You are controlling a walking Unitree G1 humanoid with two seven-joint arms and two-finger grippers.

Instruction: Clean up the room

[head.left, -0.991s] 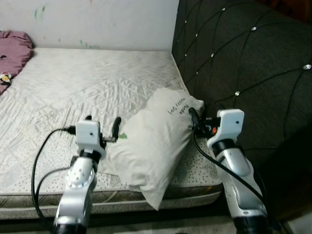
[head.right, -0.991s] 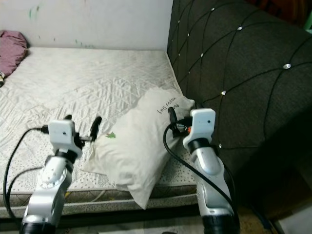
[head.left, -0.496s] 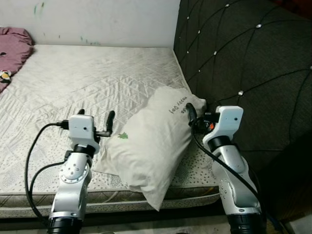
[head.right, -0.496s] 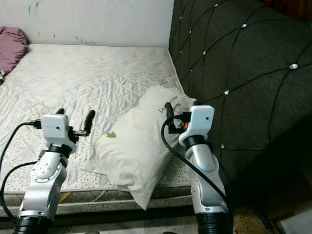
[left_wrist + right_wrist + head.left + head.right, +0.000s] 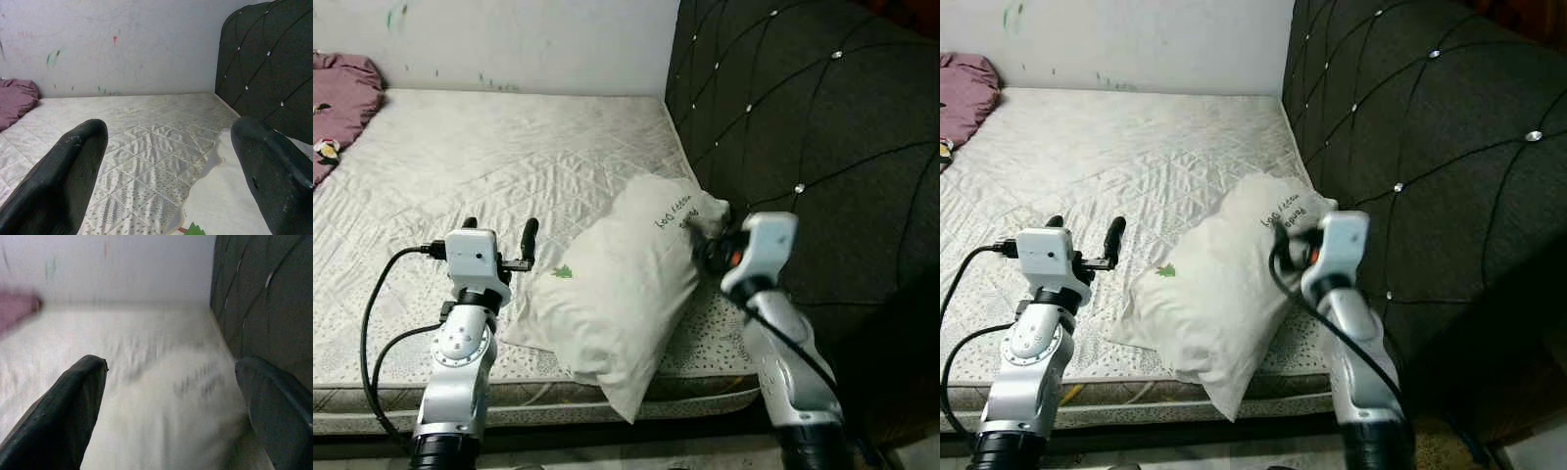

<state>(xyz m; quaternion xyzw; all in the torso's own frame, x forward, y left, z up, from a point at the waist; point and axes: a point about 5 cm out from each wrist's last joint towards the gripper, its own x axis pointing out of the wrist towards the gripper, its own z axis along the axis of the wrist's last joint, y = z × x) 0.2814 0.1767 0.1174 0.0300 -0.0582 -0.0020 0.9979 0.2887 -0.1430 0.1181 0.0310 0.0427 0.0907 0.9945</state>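
A white pillow (image 5: 626, 284) with dark handwriting and a small green mark lies askew at the bed's near right corner, one end hanging over the mattress edge. My left gripper (image 5: 499, 231) is open, hovering just left of the pillow and apart from it; the left wrist view shows its fingers (image 5: 73, 161) spread wide with the pillow's edge (image 5: 234, 200) beside them. My right gripper (image 5: 703, 241) is open at the pillow's upper right end, close to the headboard. The right wrist view is blurred, its fingers (image 5: 73, 401) spread over the pillow (image 5: 181, 401).
The quilted white mattress (image 5: 460, 166) stretches back to a marked white wall (image 5: 509, 39). A dark tufted headboard (image 5: 803, 117) rises along the right side. A purple cloth (image 5: 342, 98) is bunched at the far left corner. Dark floor lies below the bed's near edge.
My left gripper has barely moved, still beside the pillow's edge. My right arm is moving and blurred, still at the pillow's upper end. The pillow lies as before.
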